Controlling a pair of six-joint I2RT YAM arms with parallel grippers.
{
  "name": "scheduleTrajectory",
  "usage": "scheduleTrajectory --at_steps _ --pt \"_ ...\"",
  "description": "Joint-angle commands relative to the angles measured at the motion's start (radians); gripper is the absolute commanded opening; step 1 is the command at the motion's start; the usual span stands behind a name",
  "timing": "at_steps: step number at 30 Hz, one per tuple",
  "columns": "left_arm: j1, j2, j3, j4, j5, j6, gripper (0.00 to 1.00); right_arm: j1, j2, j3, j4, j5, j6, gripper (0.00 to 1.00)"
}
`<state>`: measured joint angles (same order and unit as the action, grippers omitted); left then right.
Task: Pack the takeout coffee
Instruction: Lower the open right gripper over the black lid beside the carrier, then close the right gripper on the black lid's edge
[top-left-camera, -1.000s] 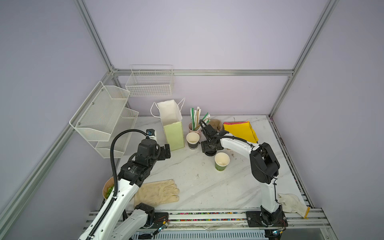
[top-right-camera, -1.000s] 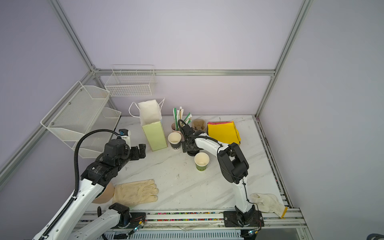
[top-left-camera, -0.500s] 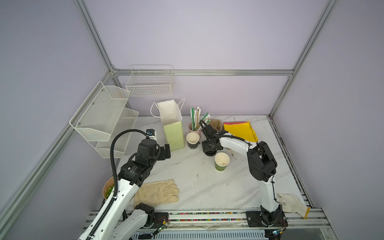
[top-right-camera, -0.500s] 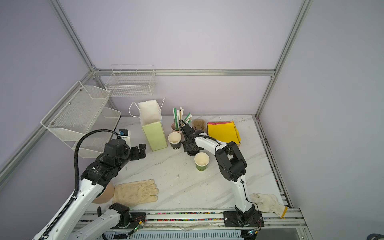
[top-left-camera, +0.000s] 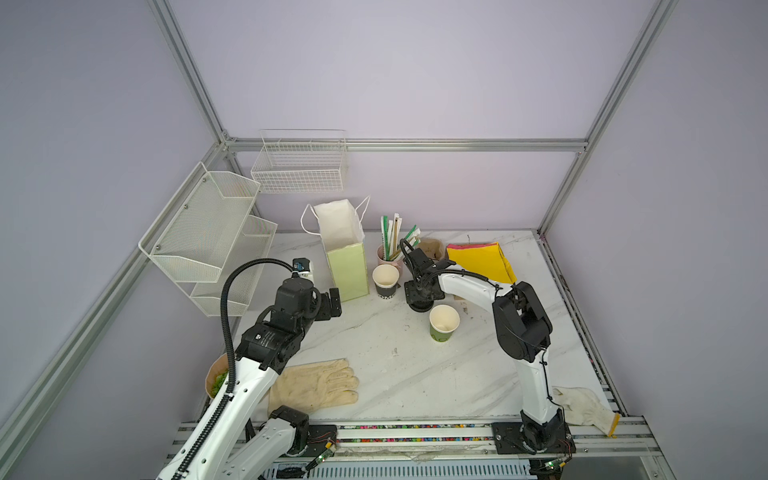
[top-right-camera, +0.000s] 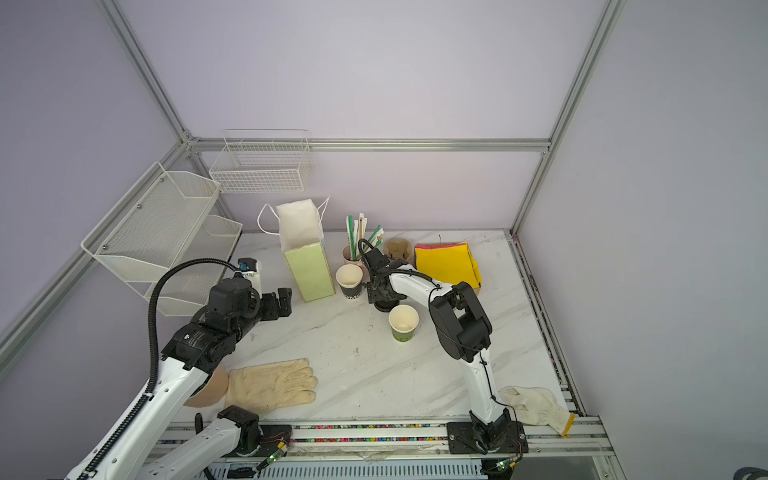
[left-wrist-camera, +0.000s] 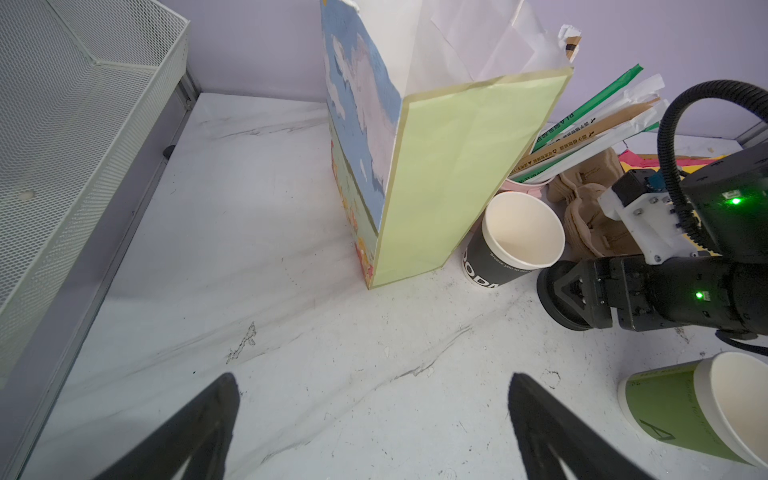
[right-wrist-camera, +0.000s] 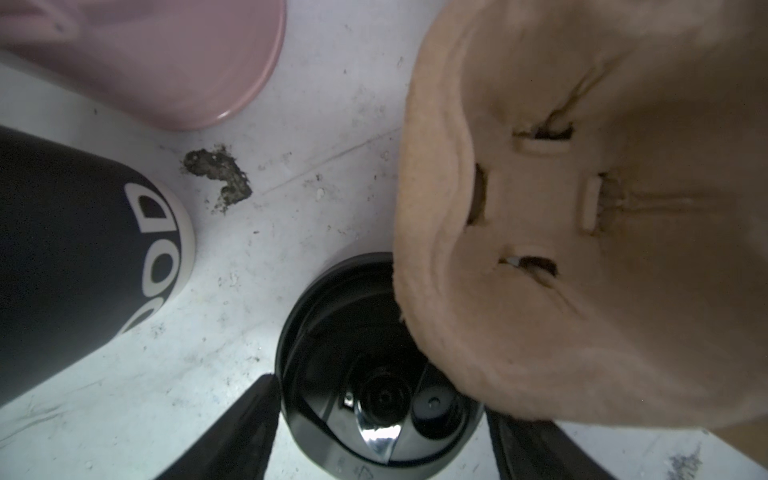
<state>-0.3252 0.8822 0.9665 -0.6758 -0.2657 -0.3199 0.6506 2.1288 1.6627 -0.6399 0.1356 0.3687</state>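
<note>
Both top views look steeply down from high above the front edge, covering the whole table (top-left-camera: 395, 365) (near-identical framing). Left wrist view: mid-range, facing the paper bag (left-wrist-camera: 457, 174). Right wrist view: very close above the black lid (right-wrist-camera: 374, 395). Both wrist views share the black cup (left-wrist-camera: 486, 266).

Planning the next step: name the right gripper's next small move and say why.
Probably close the right gripper on the black lid: its jaws flank the lid on the table, contact unclear, and the green cup stands open with no lid, so the lid likely has to be gripped first.
</note>
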Motion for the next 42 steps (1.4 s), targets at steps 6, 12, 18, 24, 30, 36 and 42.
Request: scheduleTrajectory --at_steps 6,12,18,24,30,36,42 --pt "-0.008 -0.006 -0.036 0.016 0.002 0.023 1.0 -0.003 0.021 0.017 -0.009 -0.008 0.001 0.78" --pt "-0.008 -0.005 -0.037 0.016 -0.001 0.023 1.0 -0.002 0.013 0.017 -0.008 -0.021 0.0 0.71" --pt "-0.008 -0.004 -0.037 0.016 0.001 0.025 1.0 -0.002 -0.02 0.013 -0.015 -0.019 0.003 0.67" --pt "-0.008 0.0 -0.037 0.017 0.004 0.025 1.0 0.0 -0.055 0.003 -0.005 -0.039 -0.001 0.67" --pt "-0.007 0.004 -0.037 0.016 0.009 0.026 1.0 0.003 -0.071 -0.002 -0.018 -0.023 -0.002 0.66" --pt "-0.009 0.003 -0.037 0.016 0.014 0.026 1.0 -0.002 -0.069 -0.012 -0.032 0.006 0.017 0.73" --pt "-0.011 0.002 -0.038 0.016 0.019 0.028 1.0 -0.011 -0.063 -0.044 -0.023 0.004 0.021 0.74"
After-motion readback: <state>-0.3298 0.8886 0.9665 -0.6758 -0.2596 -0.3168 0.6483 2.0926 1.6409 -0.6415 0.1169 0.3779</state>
